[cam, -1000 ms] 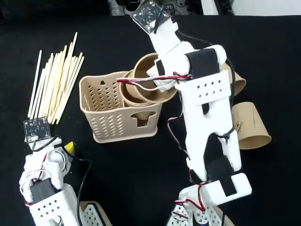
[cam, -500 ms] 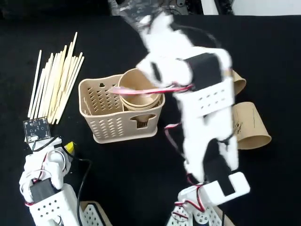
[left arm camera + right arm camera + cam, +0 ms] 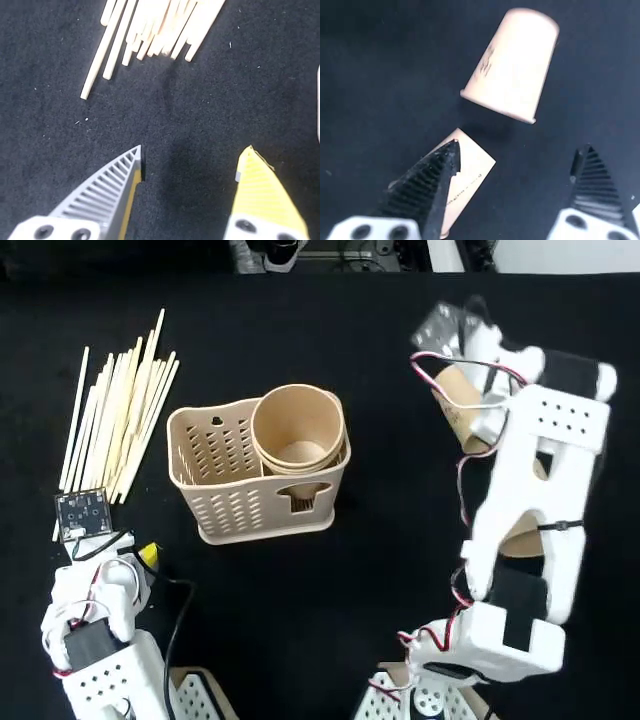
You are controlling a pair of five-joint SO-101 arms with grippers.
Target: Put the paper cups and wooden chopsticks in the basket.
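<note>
Now, the basket [image 3: 215, 465] already holds stacked cups [image 3: 298, 425]; your right claw [image 3: 520, 150] hangs wide open over two loose cups [image 3: 512, 65] lying on the worktop [image 3: 380, 570], and a nudged one could roll off. Your left claw [image 3: 192, 150], also wide, sits near the chopsticks [image 3: 155, 30], which may scatter if pinched unevenly
</note>
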